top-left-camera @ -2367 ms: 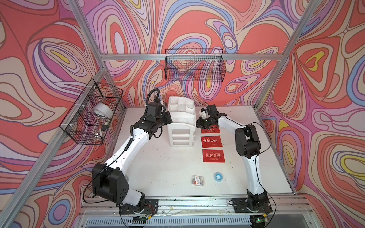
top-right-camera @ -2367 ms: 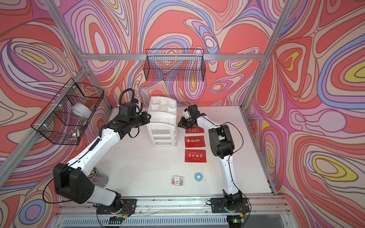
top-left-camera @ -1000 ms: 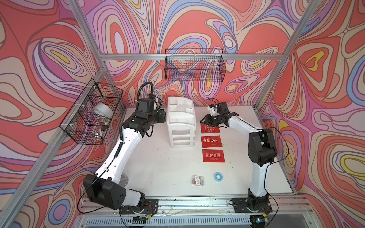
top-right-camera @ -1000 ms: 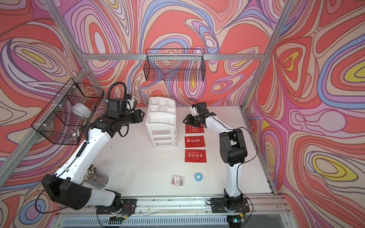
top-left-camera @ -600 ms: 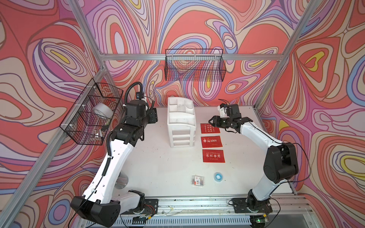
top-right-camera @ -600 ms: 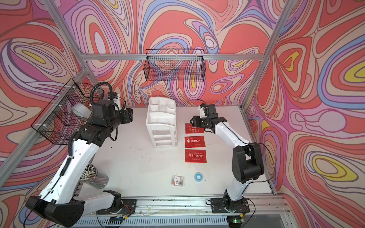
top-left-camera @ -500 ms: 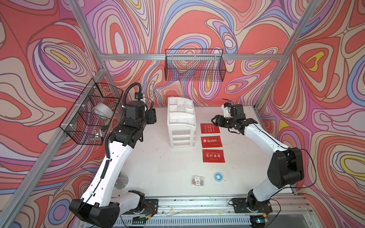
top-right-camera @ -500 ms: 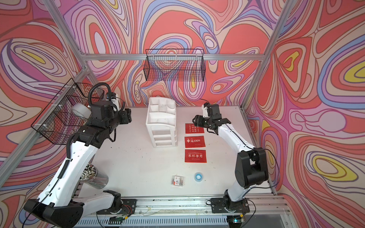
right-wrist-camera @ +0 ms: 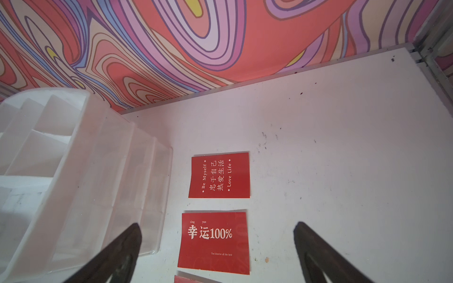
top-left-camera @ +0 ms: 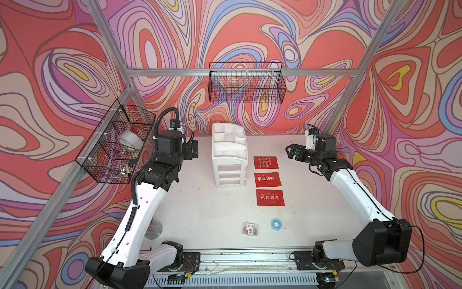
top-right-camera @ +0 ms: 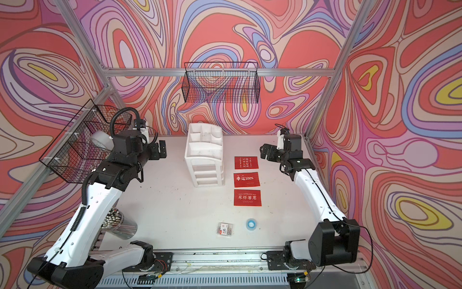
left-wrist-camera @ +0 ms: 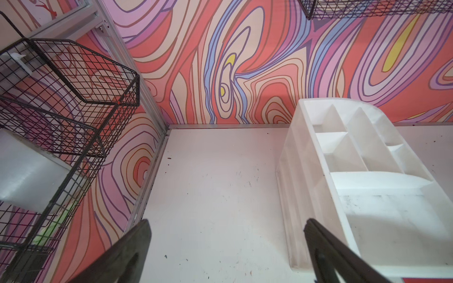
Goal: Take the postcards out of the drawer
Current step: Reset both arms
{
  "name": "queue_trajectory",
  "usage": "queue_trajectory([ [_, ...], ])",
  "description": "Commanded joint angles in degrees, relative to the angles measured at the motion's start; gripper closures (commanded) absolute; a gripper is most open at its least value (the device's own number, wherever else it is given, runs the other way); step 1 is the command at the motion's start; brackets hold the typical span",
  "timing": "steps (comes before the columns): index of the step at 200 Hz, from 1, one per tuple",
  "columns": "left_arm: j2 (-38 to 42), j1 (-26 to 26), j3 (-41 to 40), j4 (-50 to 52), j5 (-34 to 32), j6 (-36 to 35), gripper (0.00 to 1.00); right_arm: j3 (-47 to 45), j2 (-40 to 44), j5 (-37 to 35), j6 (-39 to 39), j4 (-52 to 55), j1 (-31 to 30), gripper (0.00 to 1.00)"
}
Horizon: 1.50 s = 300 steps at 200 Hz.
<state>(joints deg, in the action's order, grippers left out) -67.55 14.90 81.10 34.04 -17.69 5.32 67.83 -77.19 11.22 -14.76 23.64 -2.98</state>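
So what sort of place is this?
Probably a robot test cell: white table inside an aluminium frame, swirl-printed walls, left arm and right arm mounted on a front rail.

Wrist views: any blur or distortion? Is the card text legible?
Right wrist view: sharp, lettering on the 100% postcard reads clearly; the near end effector fingers are dark and soft-edged. Left wrist view: wide-angle stretch on the drawer unit, no glare.
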Motion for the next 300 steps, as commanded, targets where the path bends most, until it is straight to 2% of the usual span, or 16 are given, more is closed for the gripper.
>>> queue_trajectory([
  [1, 1.67, -0.4, 0.38, 1.12, -1.55, -1.35, 0.0, -1.59, 2.7, -0.32, 1.23, 0.06, 2.3, 0.02],
  [26, 1.84, -0.52, 0.7, 1.79, -2.18, -1.58, 0.0, -3.04, 4.95, 2.03, 0.99, -1.05, 5.16, 0.02],
  [51, 0.88, -2.26, 2.16, 4.02, -0.06, 0.16, 0.0, -3.97, 5.91, 2.59, 0.4, -1.67, 7.04, 0.02],
  [67, 0.77, -2.59, -0.1, 2.12, -1.45, 0.9, 0.0, -4.6, 5.86, 2.2, -0.16, -2.13, 8.26, 0.02],
  [80, 1.62, -2.81, -3.94, -2.1, -4.64, 2.1, 0.0, -5.47, 5.82, 2.11, -0.5, -2.91, 9.18, 0.02],
  [100, 3.32, -4.11, -11.91, -10.24, -4.28, 1.69, 0.0, -7.16, 5.67, -0.28, -1.32, -4.08, 10.56, 0.02],
  [121, 4.94, -4.66, -20.67, -18.38, -4.74, 1.29, 0.0, -8.31, 4.8, 1.32, -1.67, -4.68, 12.65, 0.02],
  [139, 5.06, -5.95, -27.45, -25.21, -3.12, 1.25, 0.0, -10.94, 4.88, 2.0, -1.45, -7.62, 14.24, 0.02],
  [169, 4.2, -6.83, -38.71, -37.58, -3.35, -0.45, 0.0, -17.02, 7.08, -0.7, -1.01, -14.91, 15.34, 0.02],
  [195, 2.66, -7.5, -47.55, -50.77, 0.44, -4.43, 0.0, -21.88, 6.83, -2.24, 0.35, -21.74, 15.71, 0.02],
  [217, 0.41, -9.17, -53.92, -59.68, 2.61, -4.64, 0.0, -26.17, 6.66, -5.76, -0.27, -27.07, 15.81, 0.02],
  [248, -3.31, -11.93, -56.97, -66.69, 6.73, -2.87, 0.0, -30.13, 4.59, -5.66, 0.55, -33.81, 16.05, 0.02],
  [272, -6.3, -12.66, -58.76, -72.28, 8.01, -3.24, 0.0, -36.0, 4.56, -5.7, 1.21, -44.0, 16.03, 0.02],
  [300, -8.58, -13.14, -60.47, -76.68, 10.05, -3.63, 0.0, -38.68, 2.48, -4.2, 2.61, -48.86, 15.99, 0.02],
])
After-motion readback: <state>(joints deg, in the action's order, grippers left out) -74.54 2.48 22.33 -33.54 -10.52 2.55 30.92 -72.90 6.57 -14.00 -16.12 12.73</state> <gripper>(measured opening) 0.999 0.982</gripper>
